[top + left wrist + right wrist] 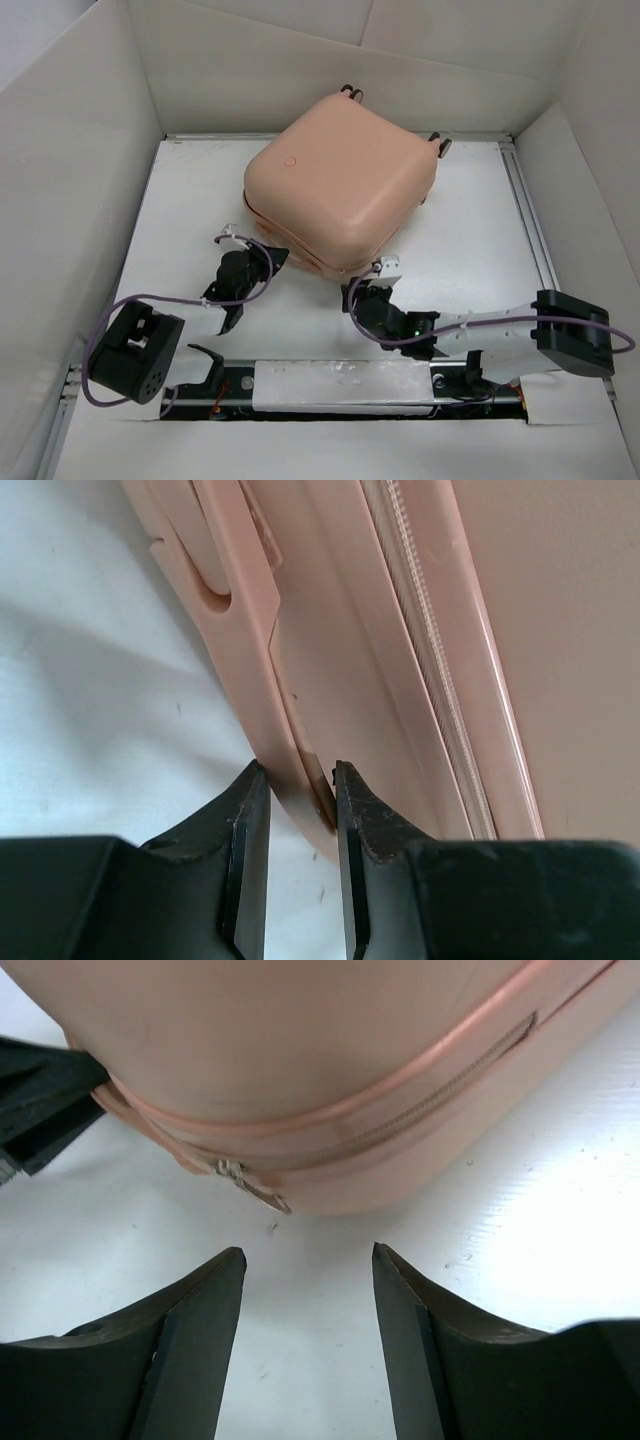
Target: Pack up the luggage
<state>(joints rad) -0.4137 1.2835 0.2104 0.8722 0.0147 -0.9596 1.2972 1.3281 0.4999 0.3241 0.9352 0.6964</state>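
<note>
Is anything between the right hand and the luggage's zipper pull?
Nothing visible: only bare table lies between the open right hand and the zipper pull on the luggage. The left hand grips the luggage off to the side.

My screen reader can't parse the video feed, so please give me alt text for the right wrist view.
A pink suitcase fills the top, its zipper pull hanging just ahead of the open right hand over the white table. The left hand grips the suitcase's handle at far left.
</note>
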